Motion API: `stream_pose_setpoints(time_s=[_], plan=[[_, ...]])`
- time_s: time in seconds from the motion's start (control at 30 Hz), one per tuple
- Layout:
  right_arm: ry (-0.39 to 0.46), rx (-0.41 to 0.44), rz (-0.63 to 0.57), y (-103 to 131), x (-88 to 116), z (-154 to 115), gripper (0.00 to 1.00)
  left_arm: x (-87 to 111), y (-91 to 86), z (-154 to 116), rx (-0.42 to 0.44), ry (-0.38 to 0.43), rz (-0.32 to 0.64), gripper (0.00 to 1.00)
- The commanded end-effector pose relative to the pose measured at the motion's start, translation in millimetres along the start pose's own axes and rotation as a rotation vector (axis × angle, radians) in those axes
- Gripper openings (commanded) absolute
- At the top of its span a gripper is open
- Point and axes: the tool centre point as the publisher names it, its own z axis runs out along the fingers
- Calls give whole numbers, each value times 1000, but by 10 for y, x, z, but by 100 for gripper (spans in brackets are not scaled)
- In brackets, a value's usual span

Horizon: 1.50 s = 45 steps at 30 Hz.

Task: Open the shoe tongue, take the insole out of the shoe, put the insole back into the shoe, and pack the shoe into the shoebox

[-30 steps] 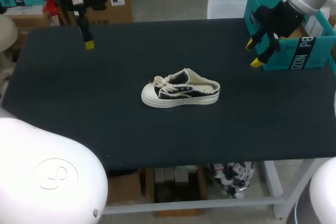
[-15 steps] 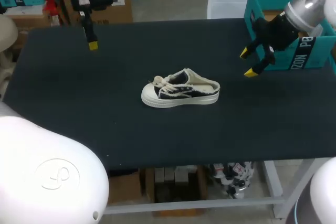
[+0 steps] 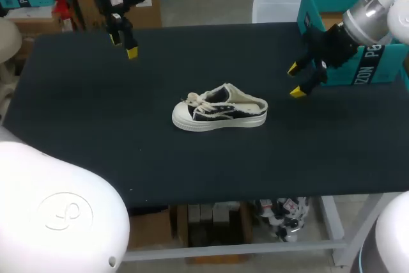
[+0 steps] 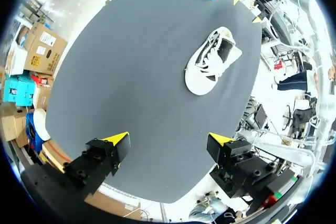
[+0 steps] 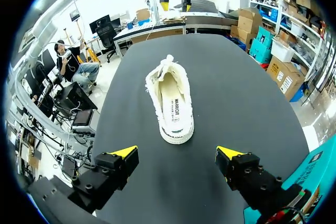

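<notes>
Though left gripper (image 3: 124, 46) and right gripper (image 3: 295, 80) wide, empty — shoe (image 3: 219, 109) crosswise, toe leftward.

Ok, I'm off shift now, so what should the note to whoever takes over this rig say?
Left gripper open, empty, above the black table, far left.
Right gripper open, empty, beside the teal cardboard shoebox.
Black-and-white canvas shoe lies mid-table, free of both grippers, cream insole inside.
Nothing visibly done; tongue, insole and boxing all remain.

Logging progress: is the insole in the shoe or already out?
In. The right wrist view shows the insole lying flat inside the shoe.
</notes>
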Motion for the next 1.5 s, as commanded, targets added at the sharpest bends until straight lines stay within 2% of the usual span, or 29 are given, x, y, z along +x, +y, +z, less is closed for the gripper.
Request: stream_pose_setpoints(time_s=[0.03,0.2,0.4,0.57,0.87,1.0,1.13,1.5], plan=[[-29,-13,-21,0,52,194,100,93,-146,69,-41,-49,-102,100],[-39,-65,-67,3,93,316,100,142,-228,94,-56,-14,-187,100],[-53,-90,10,-29,110,517,100,196,-318,122,-34,-14,-277,100],[-67,-108,49,7,108,676,100,265,-379,147,-31,-16,-298,100],[-61,-160,48,9,74,920,100,463,-386,180,11,-161,-422,100],[-53,-169,53,25,68,1018,100,499,-390,179,21,-171,-436,100],[-49,-173,60,31,55,1105,100,514,-382,197,30,-137,-432,100],[-30,-203,71,48,-26,1236,100,603,-382,234,46,-131,-434,100]])
